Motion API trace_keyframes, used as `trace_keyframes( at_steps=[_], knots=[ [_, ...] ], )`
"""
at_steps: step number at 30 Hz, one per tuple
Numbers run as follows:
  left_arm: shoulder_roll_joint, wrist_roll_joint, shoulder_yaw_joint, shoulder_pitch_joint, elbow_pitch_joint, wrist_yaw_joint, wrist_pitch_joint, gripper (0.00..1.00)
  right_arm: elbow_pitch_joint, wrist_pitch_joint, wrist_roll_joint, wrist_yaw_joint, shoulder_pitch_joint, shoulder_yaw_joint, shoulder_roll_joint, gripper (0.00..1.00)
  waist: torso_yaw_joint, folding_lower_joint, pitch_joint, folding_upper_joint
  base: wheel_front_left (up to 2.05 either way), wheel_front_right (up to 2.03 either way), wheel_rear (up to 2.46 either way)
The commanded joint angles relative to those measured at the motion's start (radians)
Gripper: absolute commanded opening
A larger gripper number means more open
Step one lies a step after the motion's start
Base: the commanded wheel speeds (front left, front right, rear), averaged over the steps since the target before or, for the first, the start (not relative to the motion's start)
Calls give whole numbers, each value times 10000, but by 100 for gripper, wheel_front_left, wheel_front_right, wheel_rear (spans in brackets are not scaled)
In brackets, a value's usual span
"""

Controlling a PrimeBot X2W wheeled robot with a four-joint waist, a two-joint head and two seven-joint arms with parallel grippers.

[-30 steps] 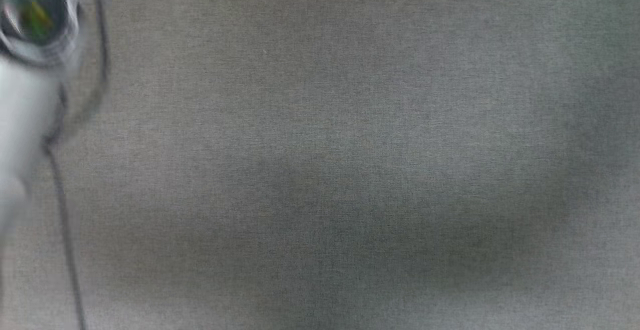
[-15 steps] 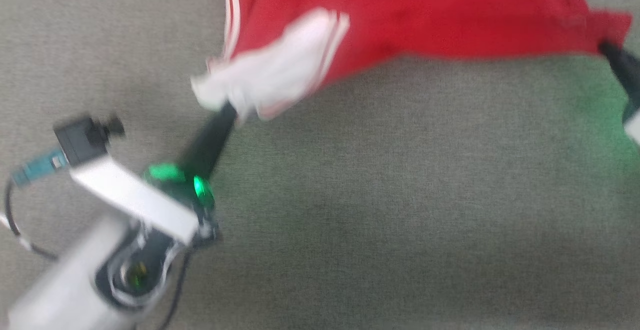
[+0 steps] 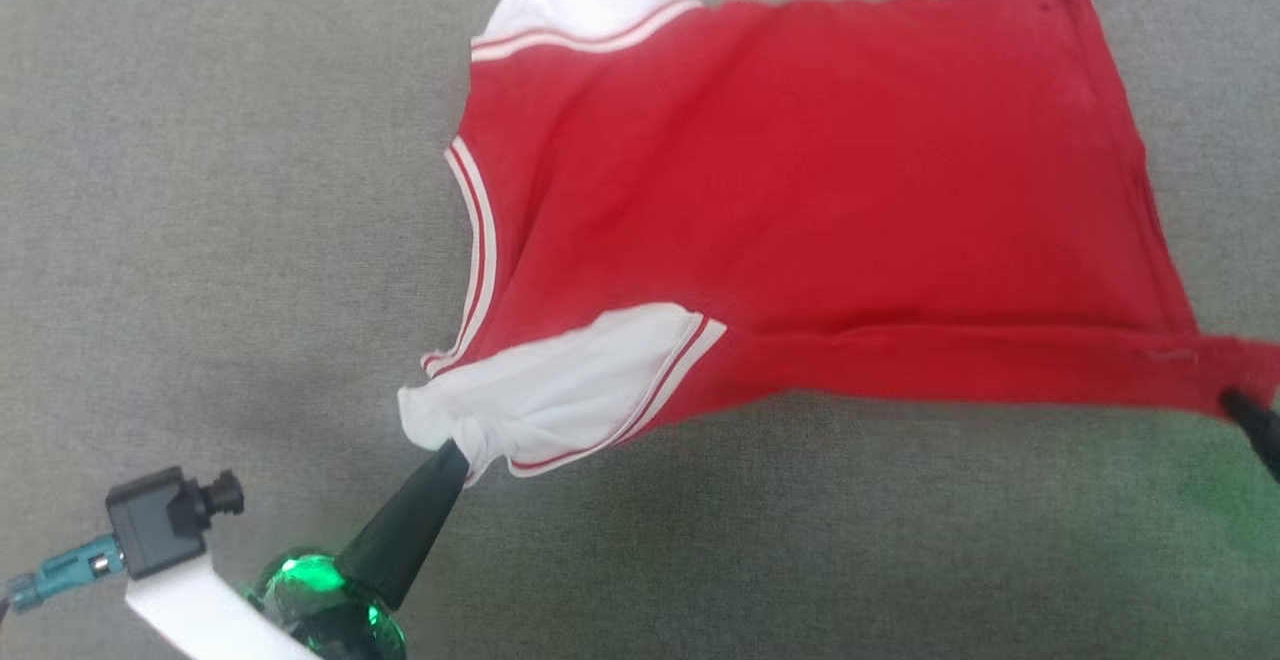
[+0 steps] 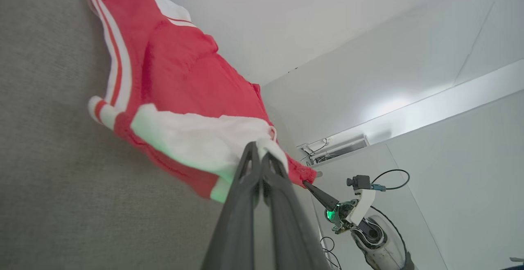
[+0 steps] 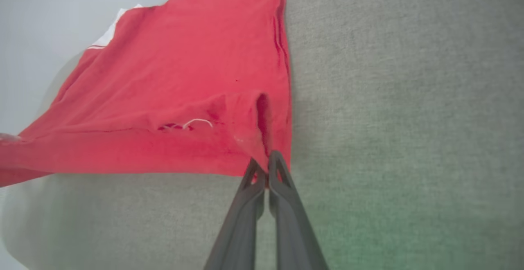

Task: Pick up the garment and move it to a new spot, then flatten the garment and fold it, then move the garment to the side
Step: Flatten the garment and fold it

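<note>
The garment (image 3: 800,190), a red shirt with white sleeves and striped trim, is stretched out over the grey cloth surface (image 3: 200,190), its plain red side up. My left gripper (image 3: 452,452) is shut on the near white sleeve (image 3: 560,385); the left wrist view shows the same pinch (image 4: 260,155). At the right edge of the head view my right gripper (image 3: 1232,402) is shut on the garment's red bottom corner, seen close in the right wrist view (image 5: 265,167). The near edge of the garment hangs taut between the two grippers. No print is visible on this side.
Grey cloth surface (image 5: 409,98) extends on all sides of the garment. My left wrist camera and its teal cable (image 3: 150,520) sit at the lower left. Beyond the surface are white walls (image 4: 368,57), and my right arm (image 4: 368,229) appears in the left wrist view.
The head view has swung from blurred bare cloth to the garment and both grippers. The garment now lies lower in the picture and spread wider, still pinched at sleeve and corner.
</note>
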Motion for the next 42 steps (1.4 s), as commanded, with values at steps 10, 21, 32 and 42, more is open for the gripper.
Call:
trace_keyframes(
  at_steps=[10, 21, 32, 42],
  knots=[
    [-26, 135, -54, -1319, 25, 10, 343, 0, -1249, 1806, -1048, -11, -652, -1570, 1886, 0, -37, -1, -16, -1, 0, 0, 0],
    [-1039, -381, -219, -4718, 2566, 10, 1426, 0, 523, 2654, -2269, -11, -3682, -1574, 2416, 0, 106, -1, 949, -1, 0, 0, 0],
    [-1460, 51, -645, -5987, 5309, 10, 1387, 0, 1576, 2213, -3008, -11, -4652, -1000, 2414, 0, -93, -1, 1738, -1, 0, 0, 0],
    [-803, 1107, -1832, -6557, 6230, 21, 794, 100, 1542, 1088, -2840, -14, -4687, -269, 2105, 100, -165, -1, 1577, -1, 0, 0, 0]
  ],
)
